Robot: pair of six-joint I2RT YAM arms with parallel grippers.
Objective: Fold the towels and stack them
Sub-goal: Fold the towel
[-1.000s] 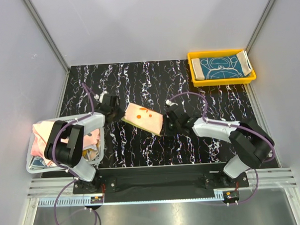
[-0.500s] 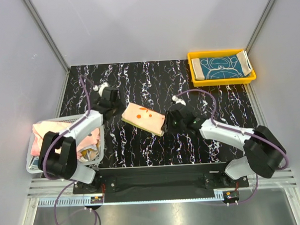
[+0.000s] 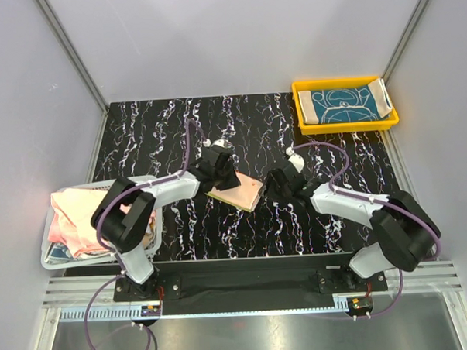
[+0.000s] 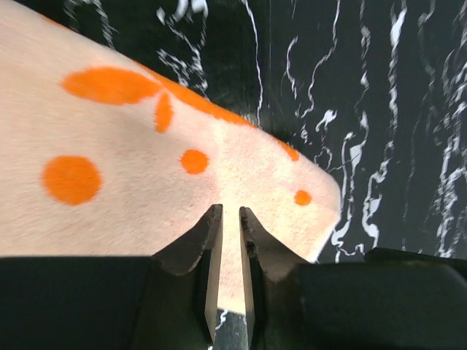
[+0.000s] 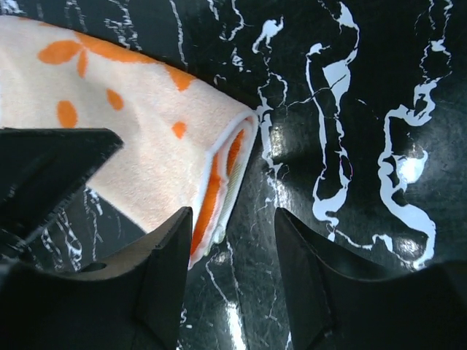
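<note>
Bracketing towel (image 5: 139, 146) edge — spread right hand (image 5: 232, 219)

Towel (image 3: 246, 192) mid-table crowded by left gripper (image 4: 230, 219), right gripper (image 5: 233, 215) (tight gap); open tabletop (image 3: 215, 118) behind; tray (image 3: 348, 127) far-right.

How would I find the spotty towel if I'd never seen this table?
Start at the black table with white streaks and look near its middle. A folded towel lies flat there. It is cream with orange spots, unlike the teal towel in the yellow tray and the pink towels in the white basket.
</note>
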